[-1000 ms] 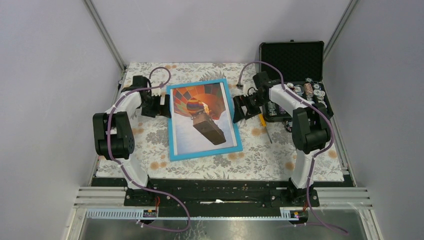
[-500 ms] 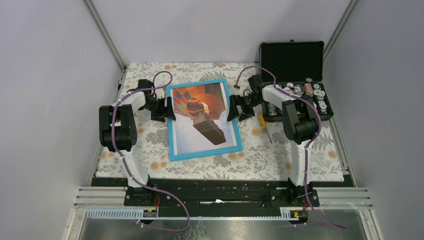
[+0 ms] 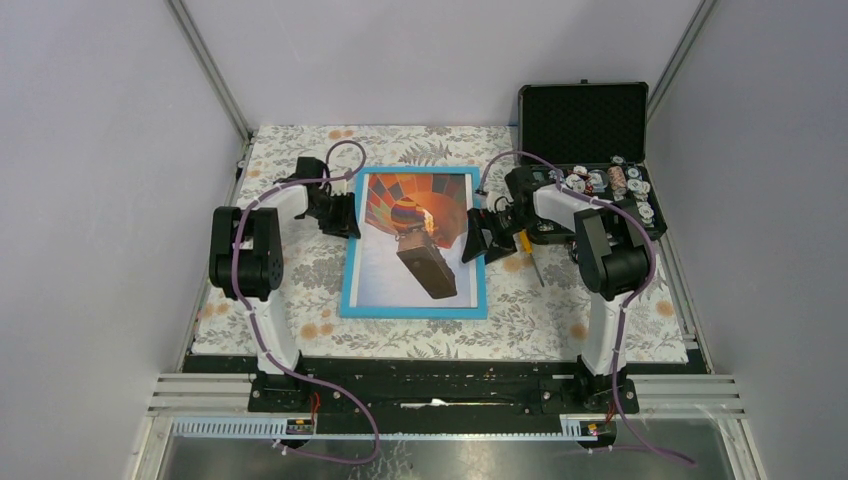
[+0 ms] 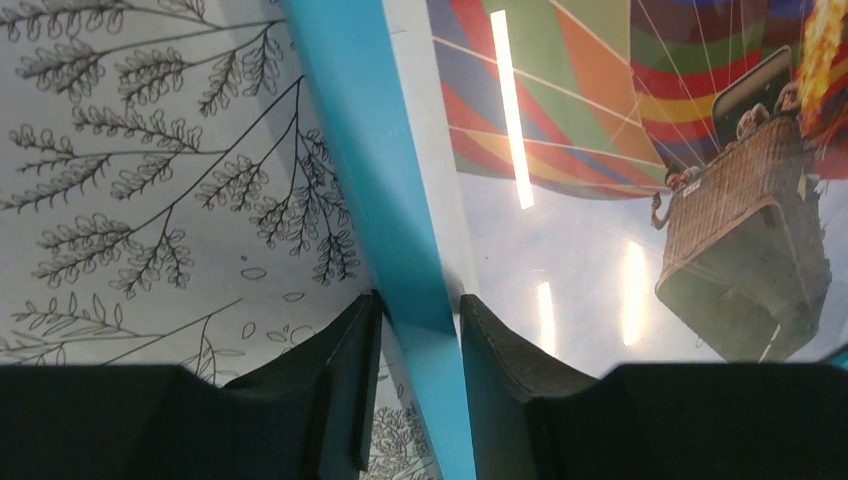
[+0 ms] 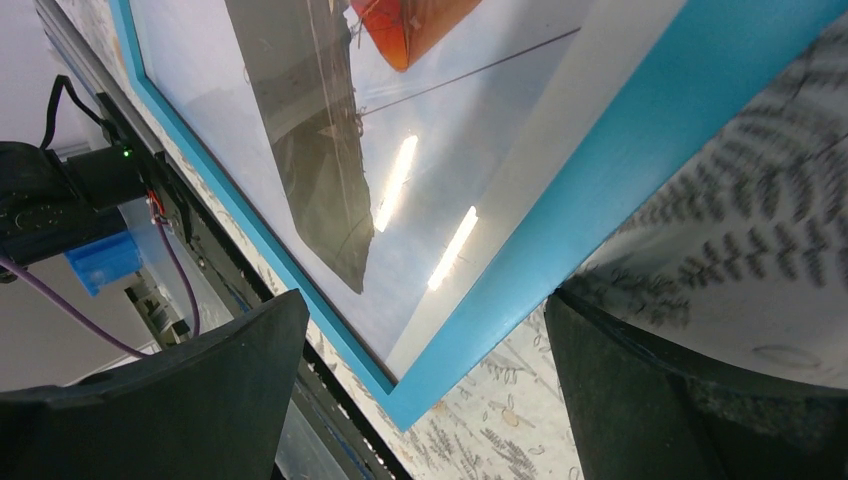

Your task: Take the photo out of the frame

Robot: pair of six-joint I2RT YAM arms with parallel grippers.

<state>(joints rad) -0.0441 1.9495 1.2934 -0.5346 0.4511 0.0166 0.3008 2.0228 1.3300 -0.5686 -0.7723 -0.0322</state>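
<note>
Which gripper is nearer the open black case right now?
Right. The right gripper sits at the frame's right edge, a short way left of the black case; the left gripper is across the frame, at its left edge.

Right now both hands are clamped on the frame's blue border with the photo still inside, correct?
Not quite. Only the left hand is clamped on the blue border of the frame. The right wrist view shows the right hand open, its fingers wide apart astride that border. The photo is still inside.
</note>
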